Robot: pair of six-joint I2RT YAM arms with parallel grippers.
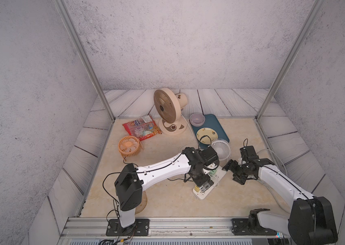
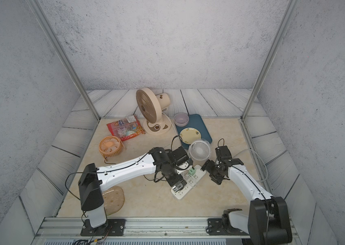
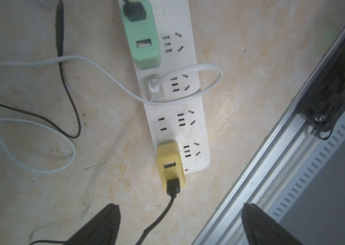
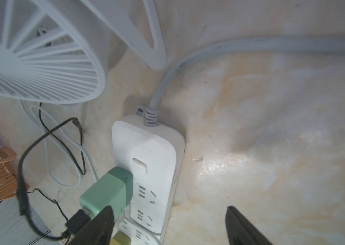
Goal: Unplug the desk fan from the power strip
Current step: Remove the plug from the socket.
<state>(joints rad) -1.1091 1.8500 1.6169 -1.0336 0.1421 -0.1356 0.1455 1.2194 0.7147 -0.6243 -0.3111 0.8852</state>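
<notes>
Two claws flank one strip, which runs slantwise from near-left to far-right.

1. Desk fan [image 1: 168,110]: beige, upright at the back, well apart from both claws.
2. Left claw [image 3: 179,205]: wide open, empty, above the strip's near end; the nearer claw to the plugs.
3. Power strip [image 3: 171,135]: long white bar, flat on the table [image 1: 167,197]. It carries a green adapter [image 3: 144,38], a clear plug [image 3: 153,89] mid-strip on a flat white cord [image 3: 103,70], seemingly the fan's, and a yellow adapter [image 3: 170,163].
4. Right claw [image 4: 168,207]: jaws apart, empty, just beside the cable end.
</notes>
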